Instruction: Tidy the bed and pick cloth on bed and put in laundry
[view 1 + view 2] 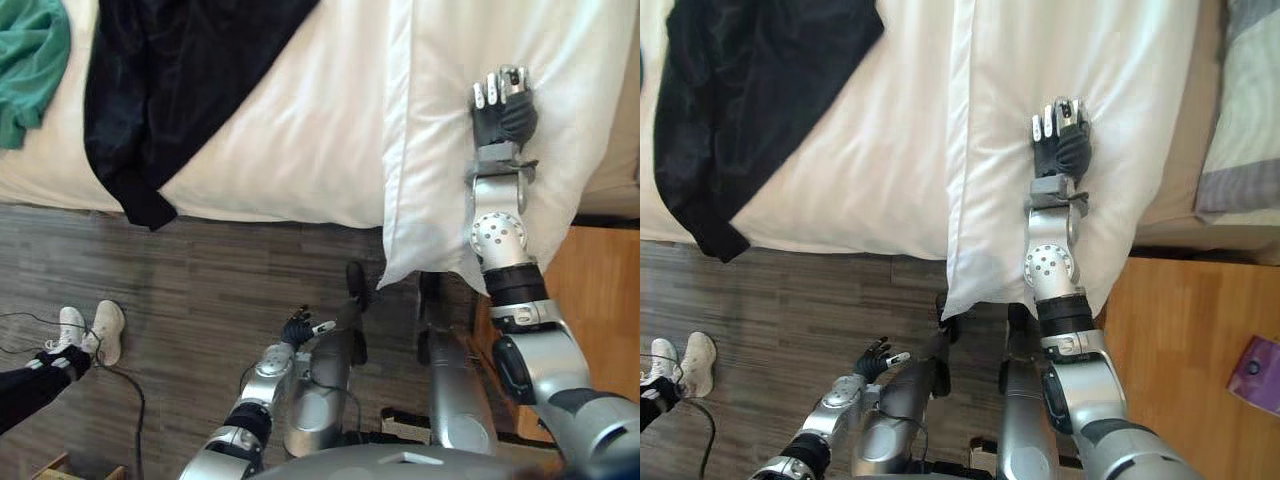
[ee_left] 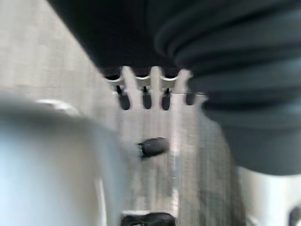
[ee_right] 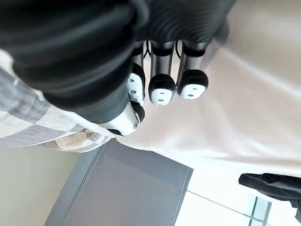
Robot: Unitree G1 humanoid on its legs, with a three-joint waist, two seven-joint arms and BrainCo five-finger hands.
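Cloth first: a green cloth, cut off by the frame's corner, lies on the bed. Beside it a black cloth drapes over the bed's edge, its top also cut off. The left hand hangs low over the floor, fingers loosely spread, blurred in its wrist view. The right hand, fingers curled empty, rests on a white quilt overhanging the edge.
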